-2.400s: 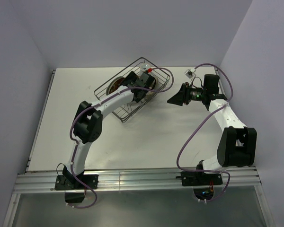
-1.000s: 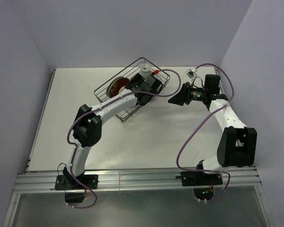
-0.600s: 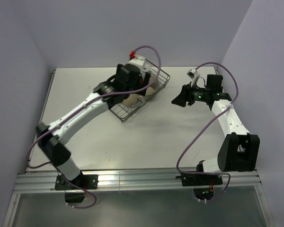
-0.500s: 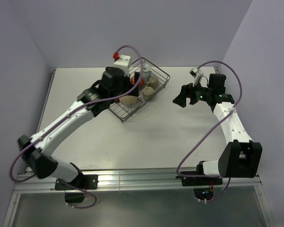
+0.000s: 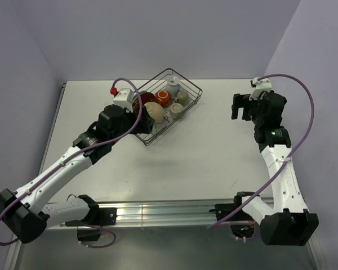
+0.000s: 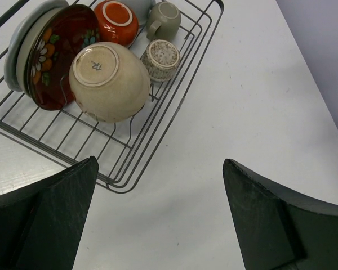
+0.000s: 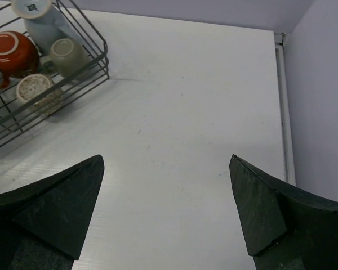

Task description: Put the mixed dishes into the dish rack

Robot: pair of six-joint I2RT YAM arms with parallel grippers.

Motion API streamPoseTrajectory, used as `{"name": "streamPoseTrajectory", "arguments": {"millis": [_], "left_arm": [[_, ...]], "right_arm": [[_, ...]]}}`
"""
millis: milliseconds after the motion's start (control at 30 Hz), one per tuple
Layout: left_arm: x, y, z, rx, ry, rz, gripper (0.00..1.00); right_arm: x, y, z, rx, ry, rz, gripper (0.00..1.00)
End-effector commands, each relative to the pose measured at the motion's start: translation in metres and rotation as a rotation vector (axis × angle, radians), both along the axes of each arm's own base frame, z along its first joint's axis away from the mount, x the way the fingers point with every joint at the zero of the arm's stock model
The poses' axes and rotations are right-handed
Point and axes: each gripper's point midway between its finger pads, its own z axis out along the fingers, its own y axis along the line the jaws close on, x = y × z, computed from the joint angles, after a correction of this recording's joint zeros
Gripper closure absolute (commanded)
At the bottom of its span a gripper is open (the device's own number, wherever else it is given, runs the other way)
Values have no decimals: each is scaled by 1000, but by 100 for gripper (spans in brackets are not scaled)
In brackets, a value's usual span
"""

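Plates (image 6: 56,62) stand on edge at the left end of the dish rack (image 6: 158,147). Beside them are an upturned cream bowl (image 6: 110,81), an orange-red mug (image 6: 117,21) and three cups (image 6: 161,58). The left gripper (image 6: 159,162) hangs spread wide and empty over the rack's edge. The right gripper (image 7: 167,157), equally wide and empty, is over the table (image 5: 203,146), well apart from the rack.

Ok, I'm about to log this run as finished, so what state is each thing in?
Left fingers: open, empty.
Right fingers: open, empty.
Dish rack: loaded, on table.
Cream bowl: base up in rack.
Red floral plate: on edge in rack.
Orange-red mug: in rack, apparently base up.
Speckled cup: in rack, base up.
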Motion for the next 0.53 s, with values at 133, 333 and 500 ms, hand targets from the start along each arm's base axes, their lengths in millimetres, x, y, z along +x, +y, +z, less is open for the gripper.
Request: {"name": "streamPoseTrajectory", "arguments": {"millis": [133,333,500], "left_arm": [[-9,7,24,-85,-69,2,1],[-13,11,19,-90,-60,13,1],[-14,16,15,-85,-48,30,1]], "right_arm": [[-19,-23,6,5,-33,-155,0],[-21,-27,5,17,-31,-191,0],[-19,-28,0,25,-36,-199,0]]}}
